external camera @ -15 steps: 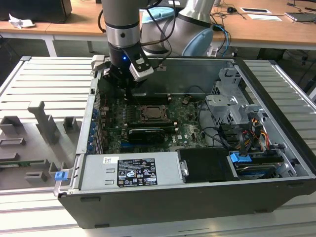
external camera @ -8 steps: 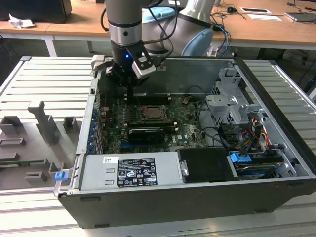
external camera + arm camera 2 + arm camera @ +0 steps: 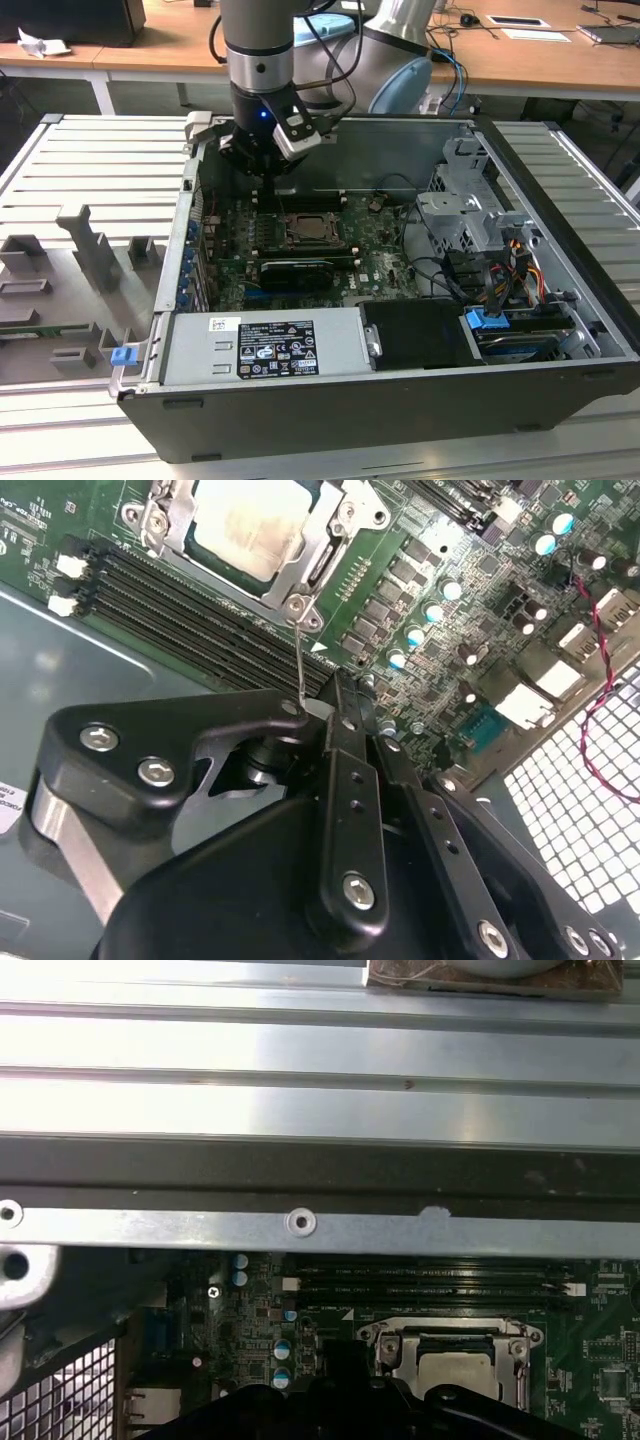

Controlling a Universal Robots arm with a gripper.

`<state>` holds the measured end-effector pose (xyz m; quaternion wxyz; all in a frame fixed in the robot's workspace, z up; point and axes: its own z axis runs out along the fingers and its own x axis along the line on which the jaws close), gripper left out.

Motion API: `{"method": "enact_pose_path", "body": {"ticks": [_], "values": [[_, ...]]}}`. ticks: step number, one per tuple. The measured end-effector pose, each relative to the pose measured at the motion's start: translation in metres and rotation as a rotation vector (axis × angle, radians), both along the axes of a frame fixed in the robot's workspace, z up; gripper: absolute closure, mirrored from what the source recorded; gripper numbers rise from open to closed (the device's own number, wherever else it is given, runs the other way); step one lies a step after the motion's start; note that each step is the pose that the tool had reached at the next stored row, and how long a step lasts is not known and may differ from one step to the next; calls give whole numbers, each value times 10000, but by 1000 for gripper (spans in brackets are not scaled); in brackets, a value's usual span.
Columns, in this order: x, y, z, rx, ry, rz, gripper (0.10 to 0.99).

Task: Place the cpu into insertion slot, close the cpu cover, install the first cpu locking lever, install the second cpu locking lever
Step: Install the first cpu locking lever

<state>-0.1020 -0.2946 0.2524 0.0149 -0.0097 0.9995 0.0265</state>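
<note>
Ribbed grey metal tabletop (image 3: 90, 170) on the exterior view's left, carrying the open computer case (image 3: 400, 400). Gripper (image 3: 262, 172) hangs over the green board, just beside the insertion slot (image 3: 305, 231). cpu (image 3: 245, 525), a flat pale silver square, is seated. cpu cover (image 3: 318, 555), a shiny steel frame, lies down around it. Jaws narrow, pinching a thin upright wire locking lever (image 3: 300, 655), so not latched yet; can't tell the other lever

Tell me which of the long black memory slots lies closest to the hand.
The outermost memory slot, the one farthest from the cpu cover. The hand hangs on that side of the row; the other slots lie nearer the cover.
</note>
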Motion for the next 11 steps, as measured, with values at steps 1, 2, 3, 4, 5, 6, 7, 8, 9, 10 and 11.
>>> {"method": "enact_pose_path", "body": {"ticks": [1,2,3,4,5,6,7,8,9,10,11], "values": [[1,0,0,0,0,0,980],[2,0,0,-1,0,1,980],[4,0,-1,0,0,1,980],[5,0,-1,0,1,1,980],[7,0,-1,-1,0,1,980],[9,0,-1,-1,0,1,980],[11,0,-1,0,0,1,980],[12,0,-1,-1,0,1,980],[14,0,-2,0,0,0,980],[17,0,-2,0,0,1,980],[18,0,-2,0,1,0,980]]}}
